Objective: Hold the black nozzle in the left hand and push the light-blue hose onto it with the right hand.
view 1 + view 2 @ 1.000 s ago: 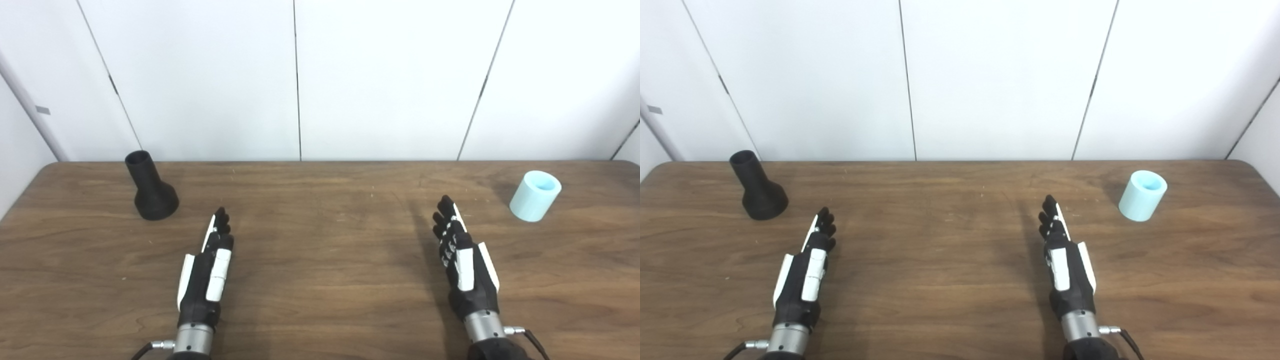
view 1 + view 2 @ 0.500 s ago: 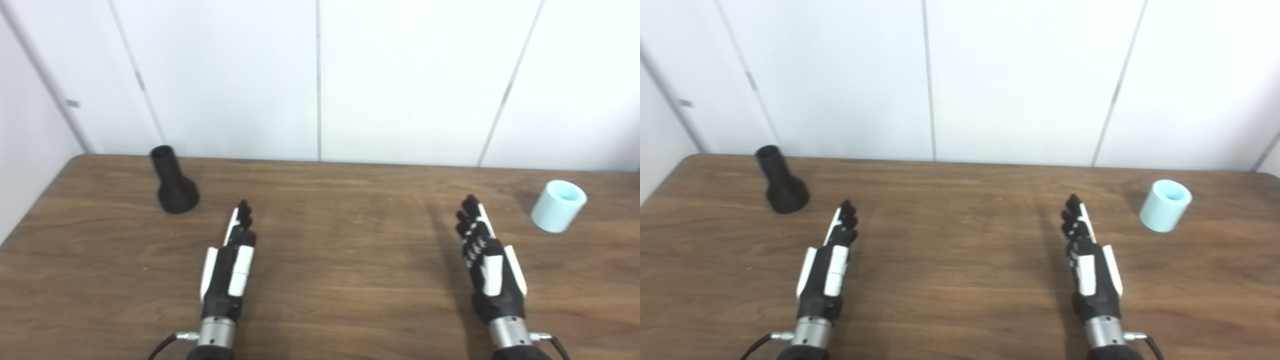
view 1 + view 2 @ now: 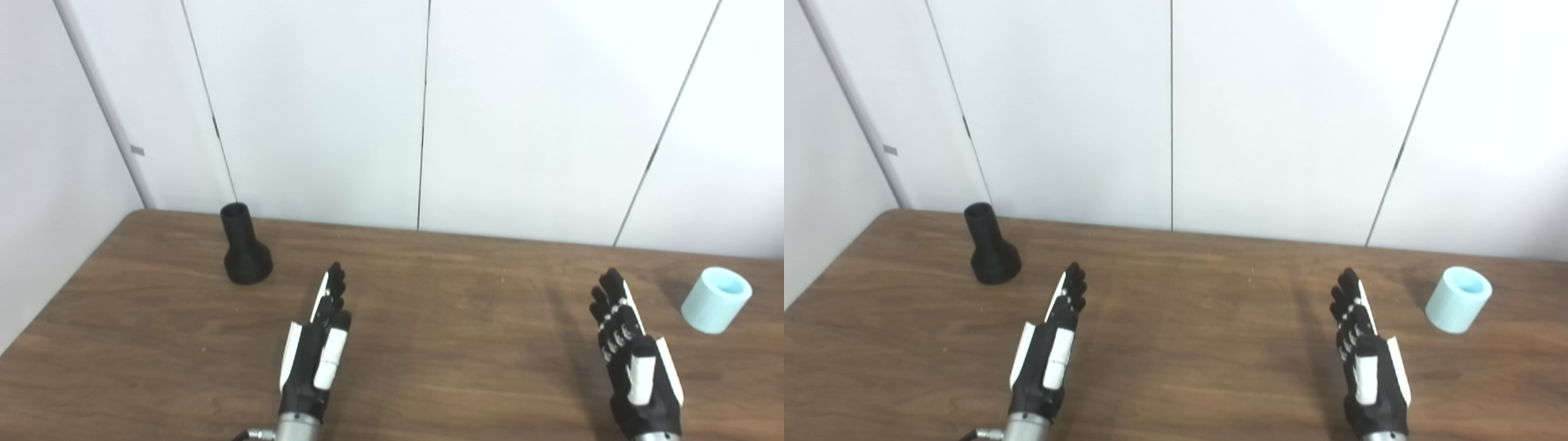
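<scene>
— Looking from the left eye, where is the black nozzle [image 3: 246, 252]?
— Far left on the table [image 3: 429, 343], standing up. The left hand [image 3: 316, 353] is flat, fingers straight, holding nothing.
— And the right eye?
— The light-blue hose [image 3: 1458, 299] sits far right. The right hand [image 3: 1366, 361] is empty too, fingers straight.

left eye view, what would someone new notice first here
Two black-and-white robot hands, the left hand and right hand, reach forward over the brown wooden table, open and holding nothing. A black nozzle stands upright on its wide base at the far left. A light-blue hose piece sits at the far right, beyond the right hand.
</scene>
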Controlling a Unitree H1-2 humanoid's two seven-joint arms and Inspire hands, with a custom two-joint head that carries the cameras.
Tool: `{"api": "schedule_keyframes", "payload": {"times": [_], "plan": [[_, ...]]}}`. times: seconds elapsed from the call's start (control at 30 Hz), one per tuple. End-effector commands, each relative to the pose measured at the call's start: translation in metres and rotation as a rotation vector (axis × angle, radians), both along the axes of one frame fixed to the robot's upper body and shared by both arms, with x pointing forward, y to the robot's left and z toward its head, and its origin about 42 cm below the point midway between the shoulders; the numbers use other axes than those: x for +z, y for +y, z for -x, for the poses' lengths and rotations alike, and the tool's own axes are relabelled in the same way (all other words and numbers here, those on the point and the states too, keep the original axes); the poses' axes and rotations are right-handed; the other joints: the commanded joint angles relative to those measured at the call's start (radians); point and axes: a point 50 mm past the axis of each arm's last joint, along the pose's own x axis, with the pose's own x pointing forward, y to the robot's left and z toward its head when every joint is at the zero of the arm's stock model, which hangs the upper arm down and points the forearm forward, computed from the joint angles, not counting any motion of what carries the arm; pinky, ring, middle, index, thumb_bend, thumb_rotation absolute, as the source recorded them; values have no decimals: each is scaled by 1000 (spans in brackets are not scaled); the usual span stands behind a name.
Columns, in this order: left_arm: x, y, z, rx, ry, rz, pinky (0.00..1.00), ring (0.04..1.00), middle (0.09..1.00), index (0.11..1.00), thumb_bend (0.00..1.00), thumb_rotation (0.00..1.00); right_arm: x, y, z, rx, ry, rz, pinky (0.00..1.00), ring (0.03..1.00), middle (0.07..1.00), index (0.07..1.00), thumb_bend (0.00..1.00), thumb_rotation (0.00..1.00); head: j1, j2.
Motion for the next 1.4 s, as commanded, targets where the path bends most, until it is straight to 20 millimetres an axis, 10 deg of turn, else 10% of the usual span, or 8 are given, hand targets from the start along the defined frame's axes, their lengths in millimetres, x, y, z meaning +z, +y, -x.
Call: {"api": "schedule_keyframes", "payload": {"times": [0.0,0.5,0.83,1.37], "plan": [[-17,6,6,9,31,-7,1000,1000,1000,1000,717,1000,-32,-6,16,-22,80,2,990,1000,1000,1000,700,1000,-5,-5],[-10,44,-4,202,-70,7,1000,974,959,1000,739,1000,-38,-1,16,-20,73,15,986,1000,1000,1000,690,1000,-19,-22],[27,99,-20,524,-192,135,590,700,765,790,774,374,-38,-1,14,-27,75,9,985,995,1000,996,694,1000,-22,-11],[74,217,-79,723,-235,-163,550,649,743,784,767,320,-32,2,11,-27,68,-2,987,988,998,991,668,1000,-22,30]]}}
